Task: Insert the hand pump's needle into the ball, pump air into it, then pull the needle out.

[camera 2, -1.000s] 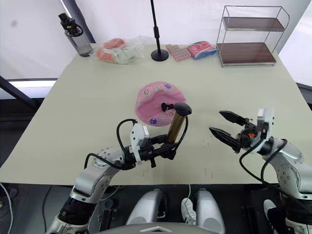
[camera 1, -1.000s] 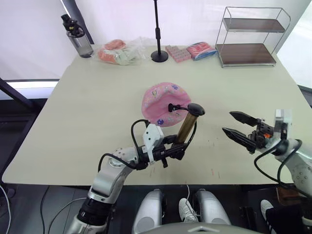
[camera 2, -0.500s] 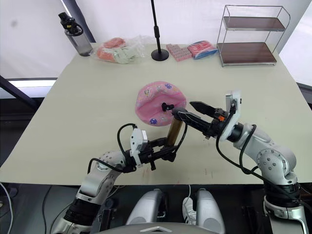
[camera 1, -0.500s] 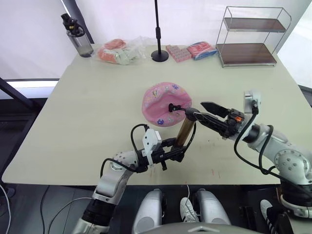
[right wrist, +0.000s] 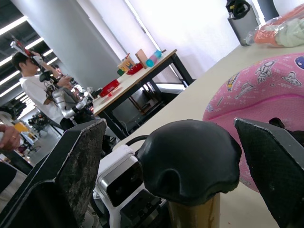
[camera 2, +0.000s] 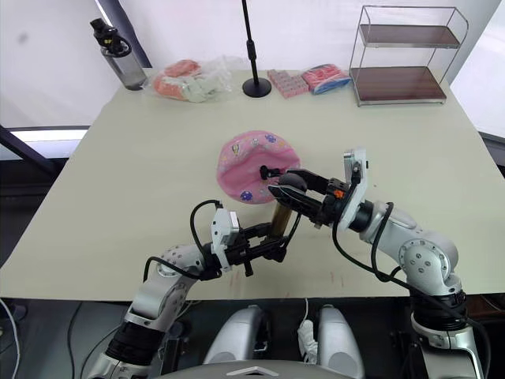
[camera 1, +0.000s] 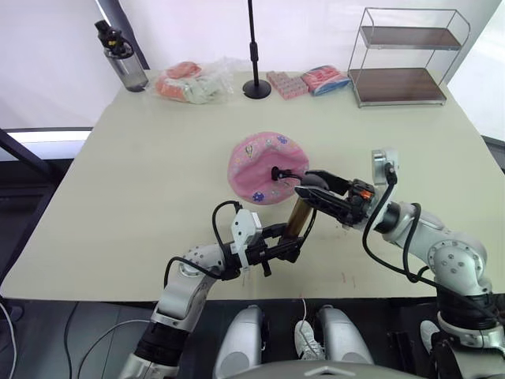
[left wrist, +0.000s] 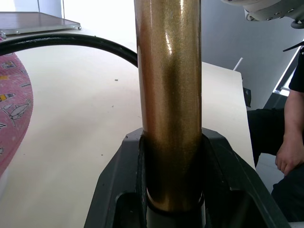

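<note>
Near the front edge of the table (camera 1: 118, 237), the left gripper (camera 1: 286, 245) is clamped on the bottom of the hand pump (camera 1: 298, 215). In the left wrist view its fingers (left wrist: 118, 180) press on both sides of the gold tube, which stands almost upright, leaning a little.

The right gripper (camera 1: 309, 188) is at the pump's black handle (right wrist: 187, 161). Its fingers (right wrist: 71, 175) are apart, one on each side of the handle, not squeezing it.

The thin black hose (camera 1: 312, 219) loops from the pump up to the ball (camera 1: 264, 166). The ball is pink, soft and sunken in. It lies in the middle of the table, just behind the pump. The hose's small black fitting (camera 1: 277, 173) sits near the middle of the ball. The needle is too small to see.

There is open table to the left and right of the ball.

Along the far edge stand a water bottle (camera 1: 117, 57), a clear bag (camera 1: 193, 83) with soft orange and pale things inside, a black stand (camera 1: 256, 83), two small packs (camera 1: 308, 81), and a wire shelf (camera 1: 402, 59) with two brown boards.
</note>
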{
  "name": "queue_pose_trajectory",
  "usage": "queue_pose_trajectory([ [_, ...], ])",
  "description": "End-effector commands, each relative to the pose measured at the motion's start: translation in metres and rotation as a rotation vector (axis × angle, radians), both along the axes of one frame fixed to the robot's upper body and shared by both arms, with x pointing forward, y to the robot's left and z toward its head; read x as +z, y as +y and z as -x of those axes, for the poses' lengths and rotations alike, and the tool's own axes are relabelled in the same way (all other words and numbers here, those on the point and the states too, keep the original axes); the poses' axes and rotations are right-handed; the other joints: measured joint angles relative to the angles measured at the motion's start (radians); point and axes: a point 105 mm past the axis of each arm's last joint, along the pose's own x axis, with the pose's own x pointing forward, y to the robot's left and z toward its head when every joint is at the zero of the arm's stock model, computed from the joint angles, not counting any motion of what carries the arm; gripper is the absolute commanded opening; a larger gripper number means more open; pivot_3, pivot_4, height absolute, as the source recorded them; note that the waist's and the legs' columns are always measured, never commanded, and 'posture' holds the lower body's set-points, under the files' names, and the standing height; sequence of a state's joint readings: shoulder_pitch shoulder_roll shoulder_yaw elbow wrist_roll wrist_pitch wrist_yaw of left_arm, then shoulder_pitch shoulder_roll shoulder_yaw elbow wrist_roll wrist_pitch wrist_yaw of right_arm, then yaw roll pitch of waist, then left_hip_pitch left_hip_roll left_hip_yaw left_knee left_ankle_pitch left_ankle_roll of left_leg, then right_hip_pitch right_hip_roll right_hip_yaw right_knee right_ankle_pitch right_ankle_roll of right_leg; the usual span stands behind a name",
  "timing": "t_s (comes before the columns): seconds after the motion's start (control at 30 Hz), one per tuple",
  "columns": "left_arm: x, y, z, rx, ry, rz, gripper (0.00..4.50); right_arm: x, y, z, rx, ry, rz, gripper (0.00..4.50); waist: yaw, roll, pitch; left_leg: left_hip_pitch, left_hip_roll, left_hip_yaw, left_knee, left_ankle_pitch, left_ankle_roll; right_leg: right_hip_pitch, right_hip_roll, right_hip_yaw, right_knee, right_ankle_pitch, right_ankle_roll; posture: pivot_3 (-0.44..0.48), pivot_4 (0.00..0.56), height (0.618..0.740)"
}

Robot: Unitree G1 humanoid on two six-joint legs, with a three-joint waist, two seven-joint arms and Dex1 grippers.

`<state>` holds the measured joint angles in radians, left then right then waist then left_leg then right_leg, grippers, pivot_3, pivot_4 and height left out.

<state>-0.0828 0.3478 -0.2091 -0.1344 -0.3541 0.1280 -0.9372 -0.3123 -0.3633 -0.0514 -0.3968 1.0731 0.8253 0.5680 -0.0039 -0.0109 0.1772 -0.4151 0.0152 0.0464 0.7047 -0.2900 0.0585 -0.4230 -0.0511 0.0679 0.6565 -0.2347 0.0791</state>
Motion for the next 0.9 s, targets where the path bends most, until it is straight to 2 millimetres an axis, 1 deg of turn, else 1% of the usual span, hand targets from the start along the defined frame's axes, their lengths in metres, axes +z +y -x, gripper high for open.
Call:
queue_pose_trajectory([
  [0.03,0.0094,-0.0032,0.0029,-0.021,-0.039,0.022,0.99,0.0128,0.0023,0.0052,0.016,-0.06,-0.012,4.5,-0.005,0.0,0.0,-0.001,0.0,0.0,0.0,0.0,0.0,0.0,-0.003,0.003,0.0,-0.001,0.004,0.0,0.15,0.736],
  [0.1,0.0092,-0.0032,0.0033,-0.022,-0.037,0.022,0.99,0.013,0.0023,0.0049,0.015,-0.06,-0.013,4.5,-0.01,0.0,0.0,-0.001,0.0,0.0,0.0,0.0,0.0,0.001,-0.004,0.006,0.0,-0.002,0.006,0.0,0.15,0.736],
  [0.3,0.0088,-0.0029,0.0025,-0.02,-0.034,0.021,0.99,0.0104,0.0026,0.0045,0.016,-0.06,-0.002,4.5,-0.012,0.0,0.0,-0.001,0.0,0.0,0.0,0.0,0.0,0.001,-0.004,0.007,0.0,-0.003,0.006,0.0,0.15,0.736],
  [0.73,0.0074,-0.0014,0.0055,-0.026,-0.021,0.022,0.99,0.0095,0.0019,0.0016,0.001,-0.072,0.004,4.5,-0.011,0.0,0.0,-0.001,0.002,-0.003,0.0,0.0,-0.001,0.002,-0.002,0.003,0.0,-0.003,0.005,0.0,0.15,0.736],
  [0.77,0.0074,-0.0014,0.0055,-0.026,-0.021,0.022,0.99,0.0092,0.0019,0.0016,0.001,-0.073,0.005,3.99,-0.011,0.0,0.0,-0.001,0.002,-0.003,0.0,0.0,-0.001,0.002,-0.002,0.003,0.0,-0.003,0.005,0.0,0.15,0.736],
  [0.8,0.0074,-0.0014,0.0055,-0.025,-0.021,0.023,0.99,0.0089,0.002,0.0015,0.001,-0.073,0.006,3.72,-0.012,0.0,0.0,-0.001,0.002,-0.003,0.0,0.0,-0.001,0.002,-0.002,0.003,0.0,-0.003,0.005,0.0,0.15,0.736],
  [0.83,0.0074,-0.0014,0.0056,-0.025,-0.02,0.023,0.99,0.0086,0.0021,0.0015,0.001,-0.073,0.007,3.27,-0.012,0.0,0.0,-0.001,0.002,-0.003,0.0,0.0,-0.001,0.002,-0.002,0.003,0.0,-0.003,0.005,0.0,0.15,0.736],
  [0.87,0.0074,-0.0014,0.0057,-0.026,-0.02,0.023,0.99,0.0084,0.0021,0.0014,0.0,-0.072,0.008,2.69,-0.012,0.0,0.0,-0.001,0.002,-0.004,0.0,0.0,-0.001,0.002,-0.002,0.003,0.0,-0.003,0.005,0.0,0.15,0.736],
  [0.9,0.0073,-0.0014,0.0058,-0.026,-0.019,0.024,0.99,0.0083,0.0021,0.0013,-0.001,-0.073,0.009,2.21,-0.012,0.0,0.0,-0.001,0.002,-0.004,0.0,0.0,-0.001,0.003,-0.002,0.003,0.0,-0.003,0.005,0.0,0.15,0.736],
])
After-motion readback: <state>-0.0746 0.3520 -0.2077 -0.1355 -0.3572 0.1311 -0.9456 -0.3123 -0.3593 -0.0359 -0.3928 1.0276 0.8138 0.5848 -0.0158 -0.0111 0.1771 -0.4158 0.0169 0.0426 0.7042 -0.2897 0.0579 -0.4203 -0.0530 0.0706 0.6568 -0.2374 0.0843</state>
